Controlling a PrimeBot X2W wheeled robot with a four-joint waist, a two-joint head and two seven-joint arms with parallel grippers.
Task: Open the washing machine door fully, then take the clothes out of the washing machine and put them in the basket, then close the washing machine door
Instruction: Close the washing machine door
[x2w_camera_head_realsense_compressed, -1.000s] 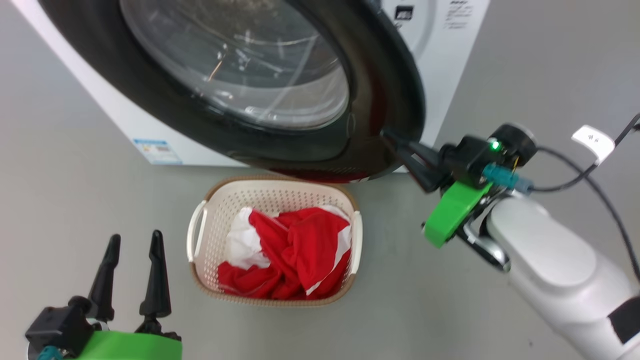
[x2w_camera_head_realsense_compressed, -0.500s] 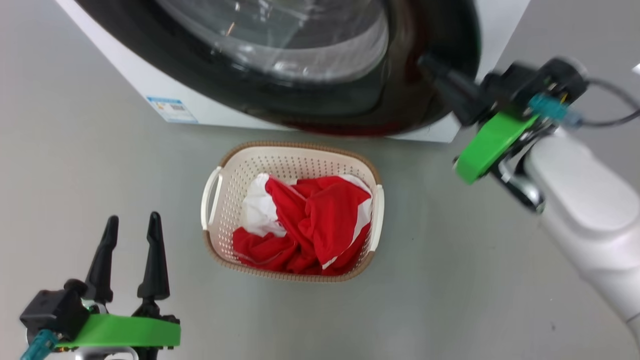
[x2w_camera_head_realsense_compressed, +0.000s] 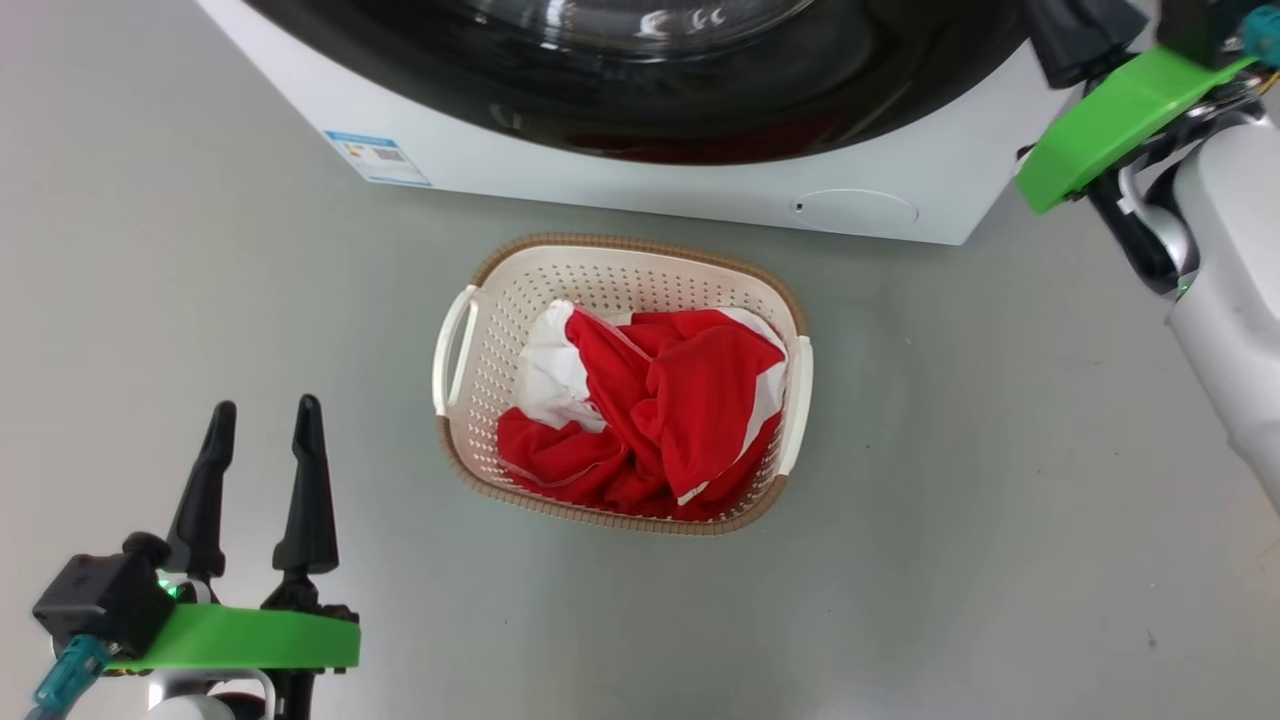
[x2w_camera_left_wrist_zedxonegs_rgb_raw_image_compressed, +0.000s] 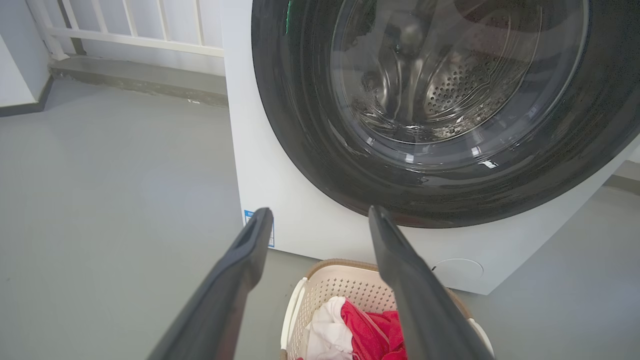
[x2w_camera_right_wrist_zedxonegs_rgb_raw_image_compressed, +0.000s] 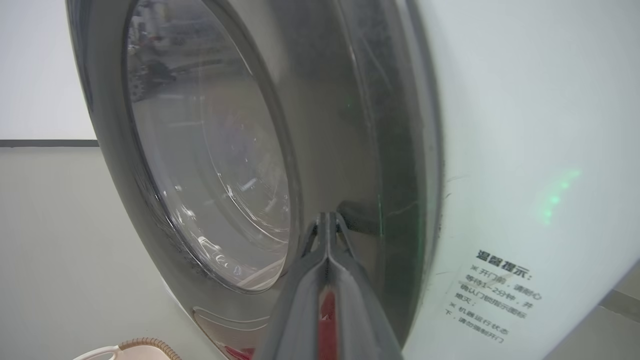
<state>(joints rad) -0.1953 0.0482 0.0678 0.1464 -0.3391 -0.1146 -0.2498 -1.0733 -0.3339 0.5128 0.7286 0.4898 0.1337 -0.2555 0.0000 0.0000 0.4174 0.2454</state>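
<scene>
The washing machine (x2w_camera_head_realsense_compressed: 700, 185) stands at the top of the head view, white-fronted. Its black-rimmed door (x2w_camera_left_wrist_zedxonegs_rgb_raw_image_compressed: 450, 100) lies against that front, and the steel drum shows through the glass. In the right wrist view my right gripper (x2w_camera_right_wrist_zedxonegs_rgb_raw_image_compressed: 327, 220) is shut with nothing held, tips against the door's rim (x2w_camera_right_wrist_zedxonegs_rgb_raw_image_compressed: 395, 200) by a dark recess. The cream basket (x2w_camera_head_realsense_compressed: 470, 400) sits on the floor before the machine with the red and white clothes (x2w_camera_head_realsense_compressed: 680, 410) piled inside. My left gripper (x2w_camera_head_realsense_compressed: 266, 406) hangs open and empty at the lower left, well clear of the basket.
Grey floor surrounds the basket on all sides. A blue label (x2w_camera_head_realsense_compressed: 378, 157) and a round cap (x2w_camera_head_realsense_compressed: 855, 208) mark the machine's lower front. My right forearm (x2w_camera_head_realsense_compressed: 1225, 300) runs down the right edge. A white railing (x2w_camera_left_wrist_zedxonegs_rgb_raw_image_compressed: 125, 30) stands behind the machine's left side.
The door has swung from ajar to flat against the machine, with my shut right gripper following it. The head camera has also shifted. My left gripper stays open.
</scene>
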